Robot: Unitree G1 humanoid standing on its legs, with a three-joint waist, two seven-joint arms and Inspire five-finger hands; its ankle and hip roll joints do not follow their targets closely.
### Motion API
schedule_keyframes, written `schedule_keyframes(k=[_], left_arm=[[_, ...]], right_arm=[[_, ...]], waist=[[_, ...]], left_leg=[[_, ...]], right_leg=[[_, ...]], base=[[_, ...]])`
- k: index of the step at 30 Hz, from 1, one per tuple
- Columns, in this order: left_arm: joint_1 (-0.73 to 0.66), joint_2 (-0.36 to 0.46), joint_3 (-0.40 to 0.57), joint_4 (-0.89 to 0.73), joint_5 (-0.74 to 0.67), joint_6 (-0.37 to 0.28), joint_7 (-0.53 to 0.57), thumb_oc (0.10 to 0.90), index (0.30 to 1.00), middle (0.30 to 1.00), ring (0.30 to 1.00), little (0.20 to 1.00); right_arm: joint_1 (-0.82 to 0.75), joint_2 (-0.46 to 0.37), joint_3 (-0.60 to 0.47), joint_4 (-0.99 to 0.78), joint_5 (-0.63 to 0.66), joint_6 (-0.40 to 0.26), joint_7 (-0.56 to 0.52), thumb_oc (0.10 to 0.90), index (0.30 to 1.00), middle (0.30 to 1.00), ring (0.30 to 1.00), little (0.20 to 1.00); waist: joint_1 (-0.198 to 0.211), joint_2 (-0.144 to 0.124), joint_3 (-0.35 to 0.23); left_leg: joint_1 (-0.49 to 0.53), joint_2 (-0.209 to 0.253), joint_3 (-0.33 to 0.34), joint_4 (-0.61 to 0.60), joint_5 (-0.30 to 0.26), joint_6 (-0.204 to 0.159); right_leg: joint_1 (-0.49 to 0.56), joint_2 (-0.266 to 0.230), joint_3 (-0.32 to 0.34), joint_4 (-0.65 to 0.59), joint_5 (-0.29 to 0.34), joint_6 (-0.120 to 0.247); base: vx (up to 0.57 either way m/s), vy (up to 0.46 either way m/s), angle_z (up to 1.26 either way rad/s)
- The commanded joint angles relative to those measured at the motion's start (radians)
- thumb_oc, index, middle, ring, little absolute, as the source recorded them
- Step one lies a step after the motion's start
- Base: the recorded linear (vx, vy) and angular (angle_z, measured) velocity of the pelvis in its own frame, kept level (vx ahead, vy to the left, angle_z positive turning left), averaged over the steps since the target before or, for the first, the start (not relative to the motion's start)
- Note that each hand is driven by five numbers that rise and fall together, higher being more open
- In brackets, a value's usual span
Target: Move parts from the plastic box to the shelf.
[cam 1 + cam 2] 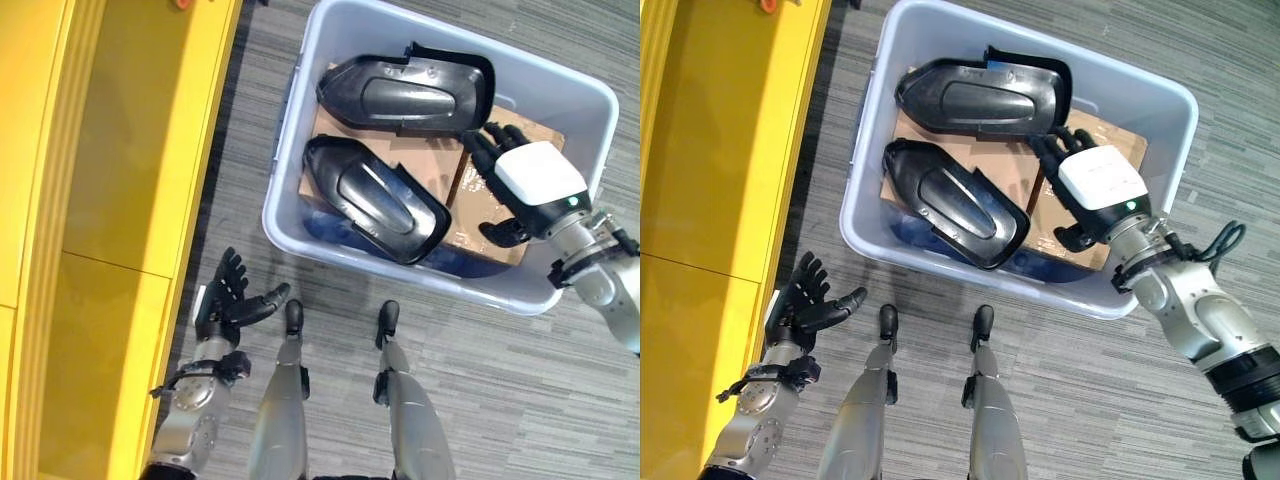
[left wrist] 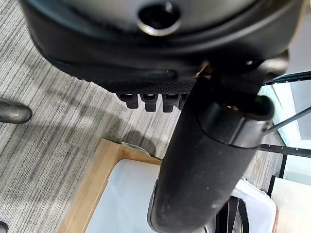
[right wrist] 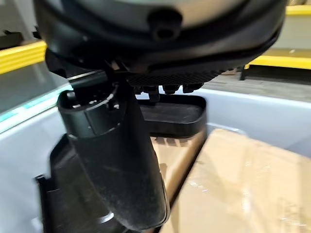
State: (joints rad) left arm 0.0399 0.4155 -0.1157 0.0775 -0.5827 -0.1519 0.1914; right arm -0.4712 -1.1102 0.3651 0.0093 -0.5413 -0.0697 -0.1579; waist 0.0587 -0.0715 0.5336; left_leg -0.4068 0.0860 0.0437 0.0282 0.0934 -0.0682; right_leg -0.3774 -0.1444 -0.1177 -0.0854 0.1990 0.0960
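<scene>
Fingertips of the right hand (image 1: 535, 185) (spread, holding nothing) are next to the far part (image 1: 410, 92) in the plastic box (image 1: 560, 95).

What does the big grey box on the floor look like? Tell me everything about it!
The box is a pale grey plastic tub with rounded corners and a thick rim, open on top, sitting on striped grey carpet beside a yellow shelf. Inside lie two glossy black parts: one along the far side, another nearer, resting on brown cardboard. The right hand, fingers straight, reaches inside over the cardboard, next to the far part.
</scene>
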Motion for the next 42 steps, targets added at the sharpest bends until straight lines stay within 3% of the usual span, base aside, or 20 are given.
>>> schedule_keyframes(k=[1,15,42], left_arm=[[0.014,0.024,0.027,-0.105,0.020,-0.076,0.015,0.900,1.000,1.000,1.000,1.000],[0.012,0.015,0.023,-0.116,0.027,-0.079,0.034,0.900,1.000,1.000,1.000,1.000],[-0.007,0.013,0.003,-0.119,0.036,-0.100,0.056,0.900,1.000,1.000,1.000,1.000]], right_arm=[[-0.090,-0.046,-0.059,-0.051,-0.025,-0.015,-0.042,0.900,1.000,1.000,1.000,1.000],[-0.077,0.011,0.014,-0.086,-0.075,-0.028,-0.016,0.900,1.000,1.000,1.000,1.000],[-0.208,-0.018,0.276,-0.006,-0.252,-0.042,0.027,0.900,1.000,1.000,1.000,1.000]], waist=[[-0.004,-0.010,-0.014],[-0.001,-0.009,-0.014],[0.014,-0.010,-0.014]], left_leg=[[0.008,0.061,-0.012,-0.009,0.050,-0.032],[-0.026,0.055,-0.021,-0.003,0.050,-0.034],[-0.102,0.054,-0.052,-0.010,0.066,-0.045]], right_leg=[[0.018,-0.059,0.003,0.139,-0.097,0.051],[0.000,-0.061,-0.004,0.136,-0.094,0.050],[-0.069,-0.058,-0.033,0.160,-0.102,0.046]], base=[[-0.01,0.004,0.03],[0.00,0.001,0.01],[-0.01,-0.001,0.02]])
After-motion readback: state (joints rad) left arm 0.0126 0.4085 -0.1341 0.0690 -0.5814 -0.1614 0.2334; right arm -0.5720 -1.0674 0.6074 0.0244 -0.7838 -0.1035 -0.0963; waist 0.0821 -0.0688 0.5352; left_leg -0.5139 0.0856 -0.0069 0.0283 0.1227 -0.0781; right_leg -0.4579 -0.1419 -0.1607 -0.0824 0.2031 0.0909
